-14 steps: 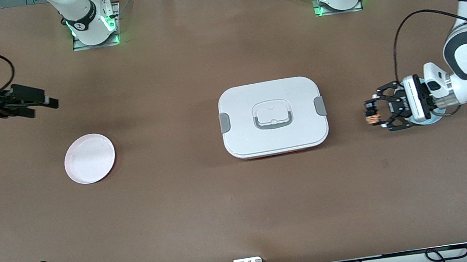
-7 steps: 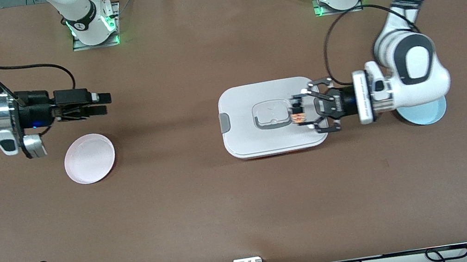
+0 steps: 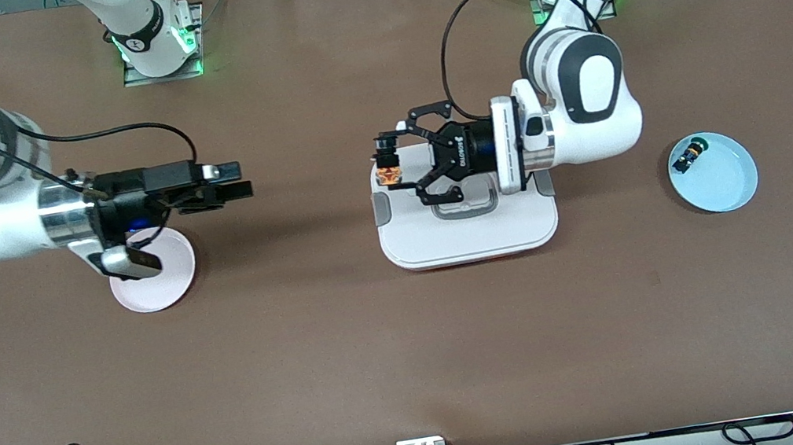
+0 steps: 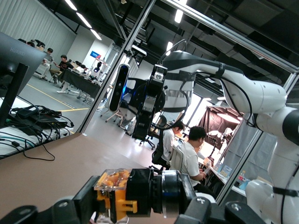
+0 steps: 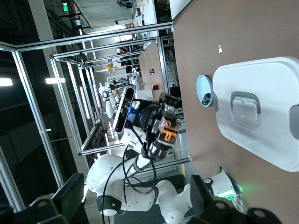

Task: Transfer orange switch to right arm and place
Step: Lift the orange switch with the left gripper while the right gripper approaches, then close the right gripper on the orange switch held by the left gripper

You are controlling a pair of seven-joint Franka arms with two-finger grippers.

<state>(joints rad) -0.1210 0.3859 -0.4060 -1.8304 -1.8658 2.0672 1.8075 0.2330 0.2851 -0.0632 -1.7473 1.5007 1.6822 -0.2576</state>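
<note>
My left gripper (image 3: 388, 164) is shut on the orange switch (image 3: 387, 174), a small black block with an orange-amber band. It holds the switch in the air over the edge of the white lidded box (image 3: 469, 231) that faces the right arm's end. In the left wrist view the switch (image 4: 114, 191) sits clamped between the fingers. My right gripper (image 3: 239, 181) is open and empty, level in the air, pointing at the switch with a gap between them. The right wrist view shows the switch (image 5: 167, 130) straight ahead, between its spread fingers (image 5: 70, 196).
A pink plate (image 3: 160, 288) lies under the right wrist. A light blue plate (image 3: 724, 182) toward the left arm's end holds a small black part with a green cap (image 3: 689, 154). The white box lies at mid table.
My left gripper has carried the switch from beside the blue plate across the white box toward the right arm. My right gripper has moved in past the pink plate toward the box.
</note>
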